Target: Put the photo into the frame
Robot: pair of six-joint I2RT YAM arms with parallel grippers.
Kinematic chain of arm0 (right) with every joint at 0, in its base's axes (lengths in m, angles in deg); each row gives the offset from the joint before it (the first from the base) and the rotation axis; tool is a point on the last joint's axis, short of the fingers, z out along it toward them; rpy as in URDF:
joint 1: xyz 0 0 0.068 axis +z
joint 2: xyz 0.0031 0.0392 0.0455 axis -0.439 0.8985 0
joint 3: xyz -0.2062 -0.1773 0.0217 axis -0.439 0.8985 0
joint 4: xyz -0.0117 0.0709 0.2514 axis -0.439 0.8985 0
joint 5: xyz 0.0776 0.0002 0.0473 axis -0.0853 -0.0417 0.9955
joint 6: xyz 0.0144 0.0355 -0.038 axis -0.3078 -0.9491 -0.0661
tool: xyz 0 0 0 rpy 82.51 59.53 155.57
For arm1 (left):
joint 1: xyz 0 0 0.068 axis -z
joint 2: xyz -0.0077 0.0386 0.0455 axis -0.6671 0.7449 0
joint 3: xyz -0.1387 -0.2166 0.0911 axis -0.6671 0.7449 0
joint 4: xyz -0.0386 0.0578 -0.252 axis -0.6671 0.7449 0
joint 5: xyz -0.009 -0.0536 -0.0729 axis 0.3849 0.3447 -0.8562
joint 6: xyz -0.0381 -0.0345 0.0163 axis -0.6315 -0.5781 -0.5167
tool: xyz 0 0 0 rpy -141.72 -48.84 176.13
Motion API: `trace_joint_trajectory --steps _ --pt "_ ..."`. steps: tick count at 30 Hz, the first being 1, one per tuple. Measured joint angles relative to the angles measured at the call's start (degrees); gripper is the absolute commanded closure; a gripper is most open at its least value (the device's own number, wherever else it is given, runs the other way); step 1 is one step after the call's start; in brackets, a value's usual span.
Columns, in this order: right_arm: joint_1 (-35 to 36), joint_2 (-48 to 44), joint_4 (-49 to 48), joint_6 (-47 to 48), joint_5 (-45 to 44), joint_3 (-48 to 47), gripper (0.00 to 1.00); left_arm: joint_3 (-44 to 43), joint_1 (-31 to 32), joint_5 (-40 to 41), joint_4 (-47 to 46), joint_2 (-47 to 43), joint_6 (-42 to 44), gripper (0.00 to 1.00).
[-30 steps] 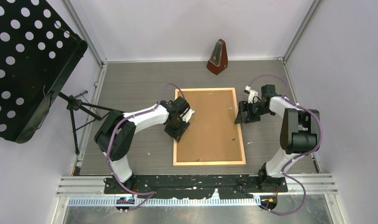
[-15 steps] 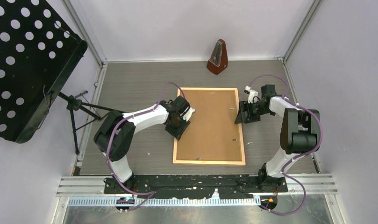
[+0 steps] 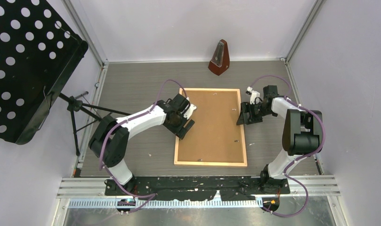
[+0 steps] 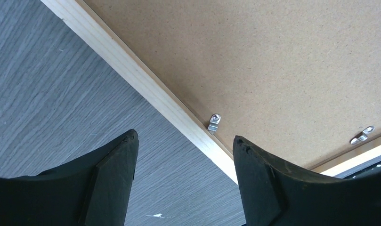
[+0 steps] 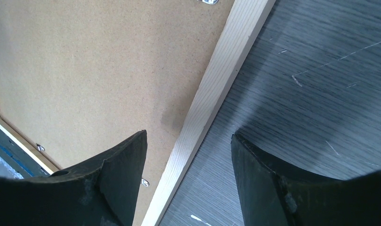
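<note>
At centre of the top view the frame lies face down w/ backing board in, photo hidden (prob. underneath), so we judge only clips remain; left gripper & right gripper gape empty over its rails.

The top camera hangs high above and behind my arm bases, looking down and forward over the whole grey wood-grain table to the pale far wall. My left wrist camera peers down from close by, between my black left fingers, onto the left rail of the thin pale-wood rectangular frame and its brown fibreboard back. My right wrist camera does the same at the right rail. All three views share frame and board.
</note>
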Motion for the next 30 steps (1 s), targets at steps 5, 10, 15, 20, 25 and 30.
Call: trace_joint_trajectory --steps 5,10,15,20,25,30 --pt "0.0 -0.3 0.1 0.5 -0.8 0.0 0.28 -1.4 -1.7 -0.3 0.2 0.3 0.0 0.27" --pt "0.0 -2.7 1.1 2.4 -2.9 0.7 0.28 -3.2 -5.0 -1.6 0.1 1.5 0.0 0.28" --pt "0.0 -5.9 2.4 4.5 -4.2 0.7 0.28 -6.2 -7.0 -3.1 0.3 4.5 -0.2 0.31" --pt "0.0 -8.2 3.6 6.1 -4.5 1.0 0.28 -9.2 -8.0 -5.1 0.4 7.8 -1.4 0.36" --pt "0.0 -9.4 4.2 6.6 -4.5 2.3 0.27 -11.0 -8.6 -6.3 0.7 10.5 -2.5 0.45" --pt "0.0 -9.4 4.4 6.7 -4.5 2.6 0.28 -12.8 -9.5 -6.5 1.1 13.6 -3.8 0.5"
